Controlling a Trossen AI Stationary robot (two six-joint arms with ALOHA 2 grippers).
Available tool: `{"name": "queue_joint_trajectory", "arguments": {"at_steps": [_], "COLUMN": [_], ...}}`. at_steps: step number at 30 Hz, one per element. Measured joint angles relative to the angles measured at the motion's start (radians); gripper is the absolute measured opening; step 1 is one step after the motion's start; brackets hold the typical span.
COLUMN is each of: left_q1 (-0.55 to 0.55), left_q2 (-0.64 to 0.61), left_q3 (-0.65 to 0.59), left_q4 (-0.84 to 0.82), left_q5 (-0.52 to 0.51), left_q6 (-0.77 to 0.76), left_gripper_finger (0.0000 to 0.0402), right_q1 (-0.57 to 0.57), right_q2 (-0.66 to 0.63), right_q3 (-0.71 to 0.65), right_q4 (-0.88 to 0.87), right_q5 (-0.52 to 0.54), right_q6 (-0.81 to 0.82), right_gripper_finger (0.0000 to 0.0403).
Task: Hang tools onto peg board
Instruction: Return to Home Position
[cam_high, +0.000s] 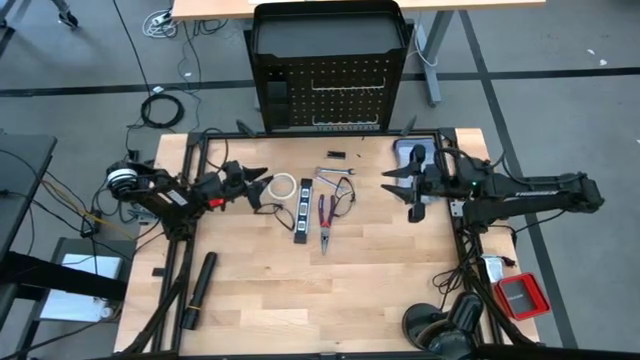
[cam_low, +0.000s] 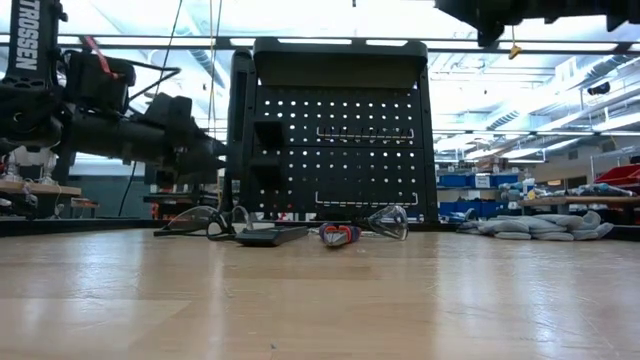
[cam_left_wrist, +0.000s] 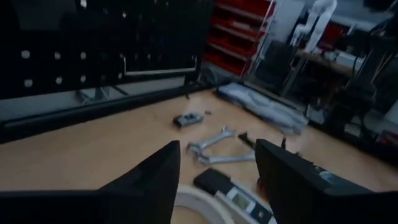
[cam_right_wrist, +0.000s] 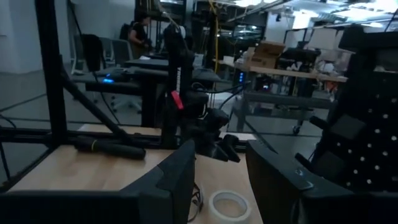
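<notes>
The left end effector (cam_high: 262, 186) is held above the tabletop (cam_high: 390, 290) in front of the peg board's (cam_high: 340, 95) left end. Its fingers (cam_left_wrist: 152, 180) are spread wide with nothing between them, and it is aimed along the board's front toward the other arm.

Just past its fingertips the white tape ring (cam_high: 285, 186) lies flat, in front of the board's left half. A pair of black-framed glasses (cam_high: 267, 206) rests beside the ring, slightly farther out from the board. The black strip with white squares (cam_high: 303, 212) lies near the ring with its length running straight away from the board. The red-and-blue-handled pliers (cam_high: 326, 212) lie alongside the strip, in front of the board's middle. A second pair of glasses (cam_high: 347, 200) sits just beside the pliers, on the side toward the board's right half. The small silver wrench (cam_high: 336, 174) lies between the pliers and the board.

The right end effector (cam_high: 388, 184) hangs in front of the board's right end, facing the left one. Its fingers (cam_right_wrist: 168, 186) are likewise apart and empty, and its arm reaches out past the board's right side.

The long black cylinder (cam_high: 200, 288) lies well out from the board, beyond its left end. The board itself stands upright at the tabletop's far edge, its hooded shelf on top. All the tools lie on the tabletop in front of it.
</notes>
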Motion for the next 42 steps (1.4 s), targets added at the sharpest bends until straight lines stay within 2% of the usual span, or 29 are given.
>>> {"name": "queue_joint_trajectory", "arguments": {"at_steps": [3,6,13,17,22,29,42], "left_q1": [0.0,0.003,0.023,0.015,-0.011,-0.046,-0.154], "left_q2": [0.0,0.0,0.0,0.0,-0.046,-0.277,-0.706], "left_q3": [0.002,0.029,0.198,0.291,0.312,0.313,0.312], "left_q4": [-0.018,-0.104,-0.433,-0.555,-0.626,-0.877,-1.134], "left_q5": [0.0,0.009,0.097,0.169,0.157,0.023,-0.154], "left_q6": [0.018,0.021,0.105,0.125,0.119,0.109,0.18], "left_gripper_finger": [0.0205,0.0198,0.0185,0.0182,0.0181,0.0181,0.0181], "right_q1": [-0.001,-0.002,-0.018,-0.018,-0.018,-0.024,-0.024], "right_q2": [-0.031,-0.052,-0.097,-0.111,-0.151,-0.224,-0.294], "right_q3": [-0.022,-0.04,-0.092,-0.098,-0.098,-0.098,-0.098], "right_q4": [0.0,0.0,-0.001,-0.008,-0.101,-0.132,-0.232], "right_q5": [0.0,0.0,0.061,0.02,0.01,0.012,0.042], "right_q6": [0.0,-0.005,-0.021,-0.004,0.014,0.018,0.015], "right_gripper_finger": [0.0151,0.0151,0.0151,0.0151,0.0151,0.0151,0.0151]}}
